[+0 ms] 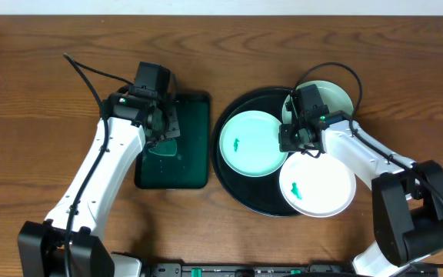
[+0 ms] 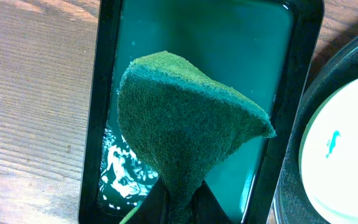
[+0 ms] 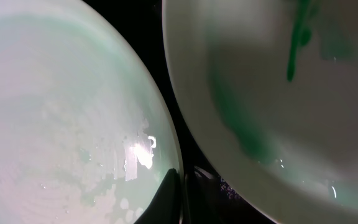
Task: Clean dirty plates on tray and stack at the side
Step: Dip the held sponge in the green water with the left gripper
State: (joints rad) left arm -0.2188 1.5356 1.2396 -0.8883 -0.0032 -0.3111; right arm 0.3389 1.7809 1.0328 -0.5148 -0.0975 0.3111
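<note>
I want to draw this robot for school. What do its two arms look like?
Both arms look alike. The left arm and right arm have smooth white links joined by chunky black joints, with black blocks at the wrists. A thin black cable loops off each wrist. The jaws are black too.

Left plate [image 3: 61,112] and right plate [image 3: 303,137] lie close, black tray [image 3: 142,25] under them; green smear [image 3: 294,50] on the right plate.
</note>
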